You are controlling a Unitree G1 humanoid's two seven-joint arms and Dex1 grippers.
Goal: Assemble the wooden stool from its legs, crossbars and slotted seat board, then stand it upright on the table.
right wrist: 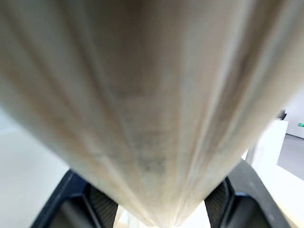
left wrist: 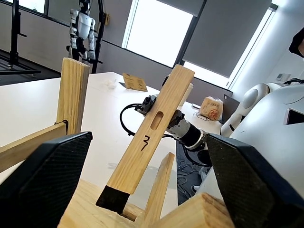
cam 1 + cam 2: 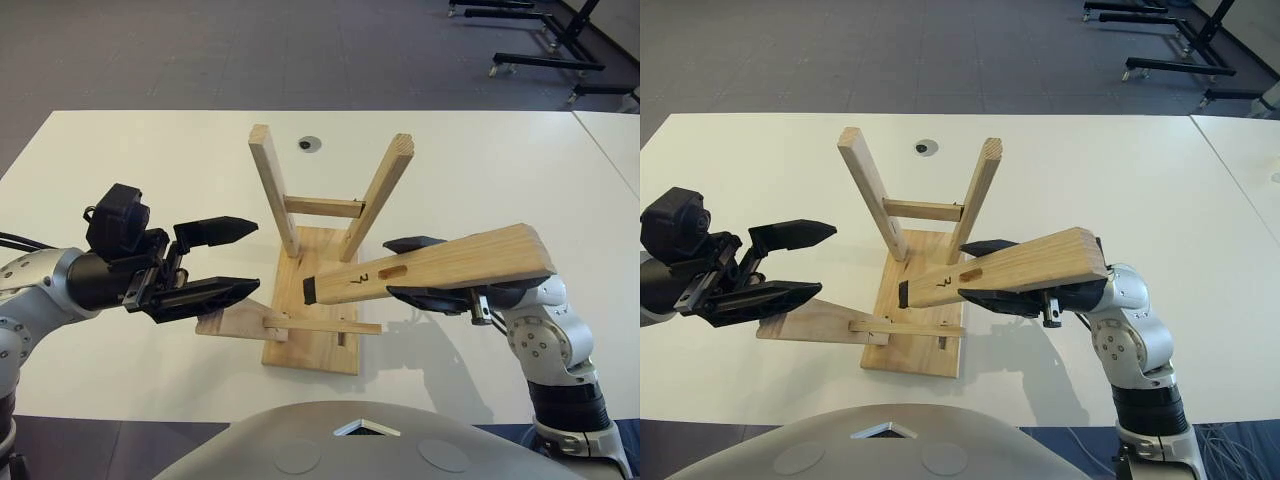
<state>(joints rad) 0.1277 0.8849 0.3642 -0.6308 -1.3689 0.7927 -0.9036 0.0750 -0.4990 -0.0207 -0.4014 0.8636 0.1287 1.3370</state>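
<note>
Mid-build: fitting another leg

Table (image 3: 120,170) holds the seat board (image 3: 322,350) flat, standing legs (image 3: 275,190) already in. The right gripper (image 3: 405,270) pinches a loose leg (image 3: 450,262) above it, and the left gripper (image 3: 250,258) is spread wide. Next, I'd guess: tip that leg into its slot.

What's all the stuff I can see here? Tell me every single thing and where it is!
table: one, white, under everything.
seat board: one, light wood, flat on the table.
upright legs: two, light wood, standing at the board's far end.
upper crossbar: one, light wood, between the upright legs.
third leg: one, light wood, standing at the board's near left.
lower crossbar: one, light wood, from the third leg across the board.
held leg: one, light wood with a black tip, above the board.
table hole: one, dark, behind the upright legs.
floor stands: black, far back right.
left gripper: black, open, above the third leg.
right gripper: black, shut on the held leg.
</note>
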